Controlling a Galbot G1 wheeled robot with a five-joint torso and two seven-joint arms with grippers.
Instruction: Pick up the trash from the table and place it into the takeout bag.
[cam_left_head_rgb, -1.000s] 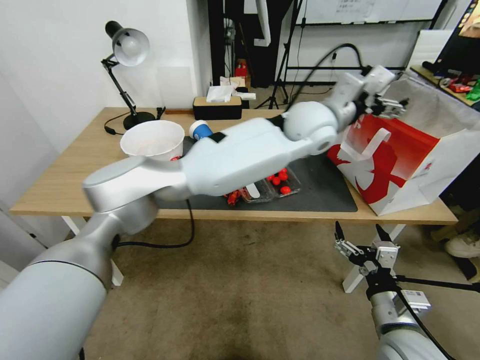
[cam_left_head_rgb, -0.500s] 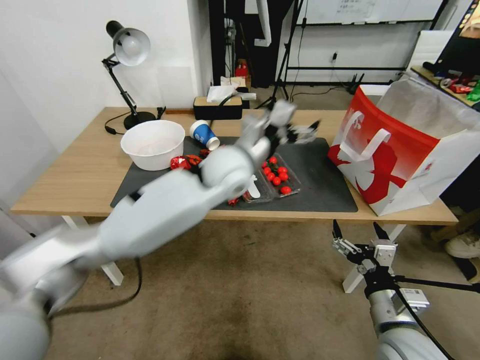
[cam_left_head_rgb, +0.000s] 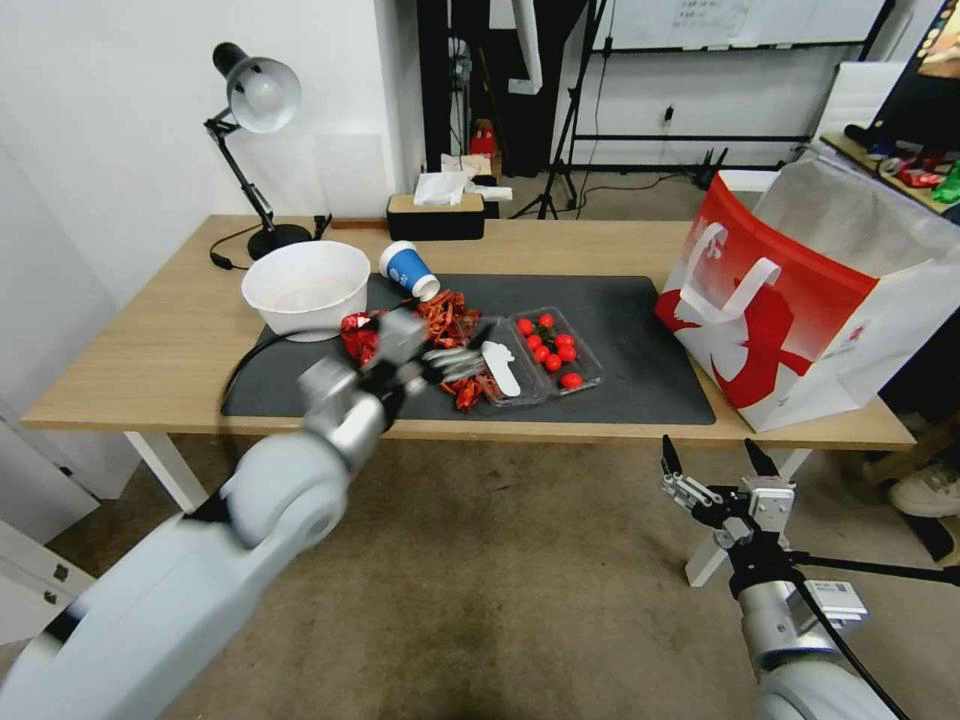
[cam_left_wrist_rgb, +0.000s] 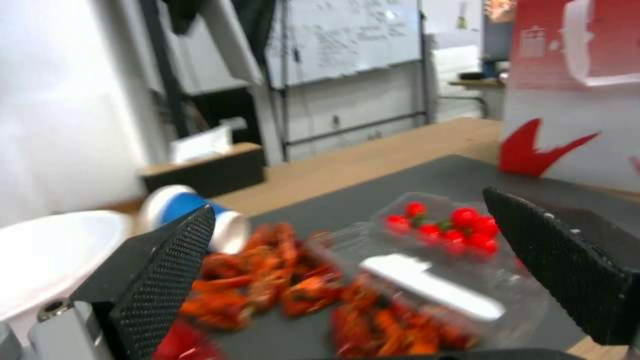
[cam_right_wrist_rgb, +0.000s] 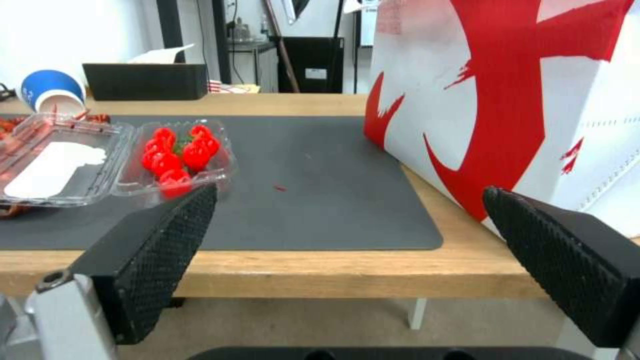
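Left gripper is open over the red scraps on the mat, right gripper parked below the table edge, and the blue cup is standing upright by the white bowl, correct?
Not quite: the blue cup lies tipped on its side beside the white bowl, as the head view shows. The left gripper and right gripper are as you say.

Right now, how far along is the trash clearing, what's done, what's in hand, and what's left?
Done: can't confirm; the takeout bag hides its contents. In hand: nothing; the left gripper hangs open over the red scraps on the mat, and the right gripper sits open below the table edge. Left: the blue paper cup lying tipped on the mat, plus the scraps, the shiny red item by the bowl and the clear plastic container.
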